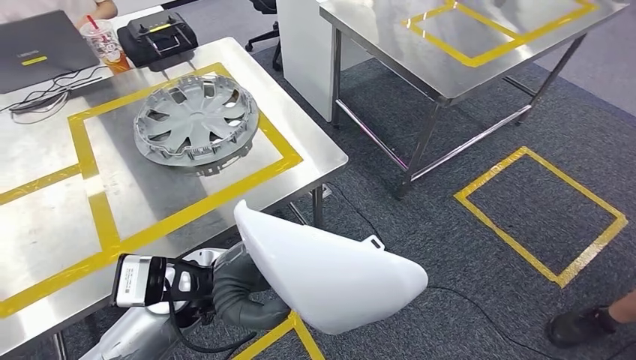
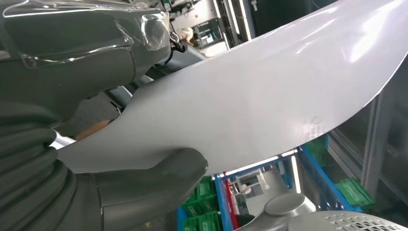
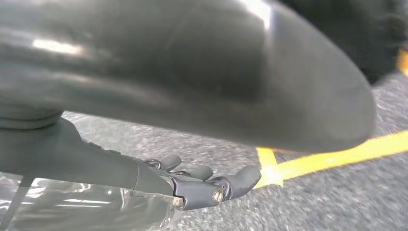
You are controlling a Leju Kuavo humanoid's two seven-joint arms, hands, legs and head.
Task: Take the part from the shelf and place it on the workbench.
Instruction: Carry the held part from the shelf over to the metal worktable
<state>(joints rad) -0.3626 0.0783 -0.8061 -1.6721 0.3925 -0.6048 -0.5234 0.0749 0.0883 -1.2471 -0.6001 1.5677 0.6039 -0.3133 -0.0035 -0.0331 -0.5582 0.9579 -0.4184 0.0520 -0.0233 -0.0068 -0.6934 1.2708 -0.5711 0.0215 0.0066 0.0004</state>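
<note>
The part [image 1: 330, 277] is a large white curved shell, low in the head view just off the near corner of the steel workbench [image 1: 45, 225]. My left hand [image 1: 240, 289] grips its near end from below, over the carpet. In the left wrist view the part [image 2: 269, 96] spans the picture, and my left hand [image 2: 72, 144] clamps its edge with the thumb [image 2: 144, 187] pressed against the underside. My right hand [image 3: 207, 185] hangs above the grey carpet, fingers loosely extended, holding nothing.
A silver wheel cover [image 1: 196, 124] lies inside the workbench's yellow-taped square. A laptop [image 1: 37, 49], a drink cup [image 1: 105, 45] and a black device [image 1: 157, 37] stand at its far edge. A second steel table [image 1: 450, 67] stands beyond. A person's shoe [image 1: 577, 326] is near a yellow floor square [image 1: 540, 214].
</note>
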